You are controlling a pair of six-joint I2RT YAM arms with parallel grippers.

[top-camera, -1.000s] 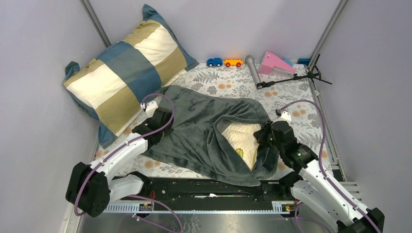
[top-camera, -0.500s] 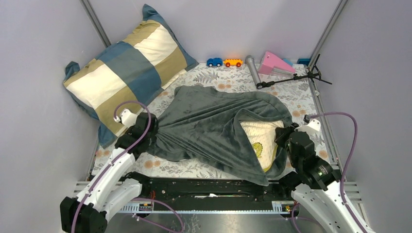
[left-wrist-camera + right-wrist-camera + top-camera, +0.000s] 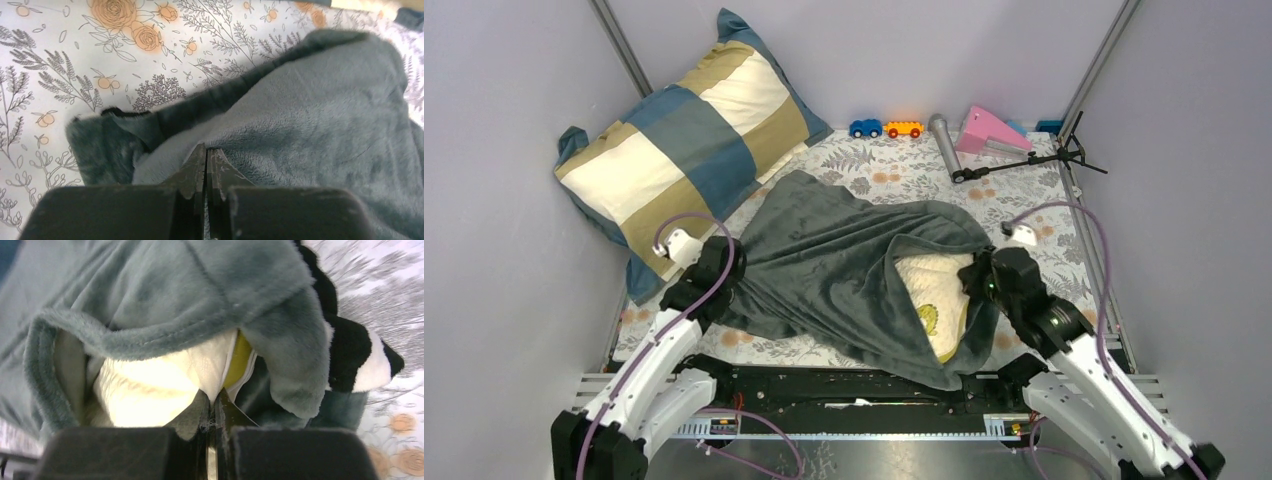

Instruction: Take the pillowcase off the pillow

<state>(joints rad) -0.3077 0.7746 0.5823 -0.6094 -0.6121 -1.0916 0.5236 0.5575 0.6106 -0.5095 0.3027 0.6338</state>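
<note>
We see the left gripper (image 3: 206,152) pinching the pillowcase (image 3: 310,115) corner, the right gripper (image 3: 214,402) pinching the pillow (image 3: 150,390) edge; floral tablecloth (image 3: 904,165), grey walls (image 3: 514,200).

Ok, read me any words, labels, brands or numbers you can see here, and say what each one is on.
No text can be read in any view.
The pillow has a small yellow-green mark, too small to tell whether it holds letters.
The pillowcase, checked cushion and toy cars show no writing.

Both arms reached fwd, jaws pinched tight.
L gripper (image 3: 727,268) mid-left of top view, R gripper (image 3: 980,280) mid-right.
</note>
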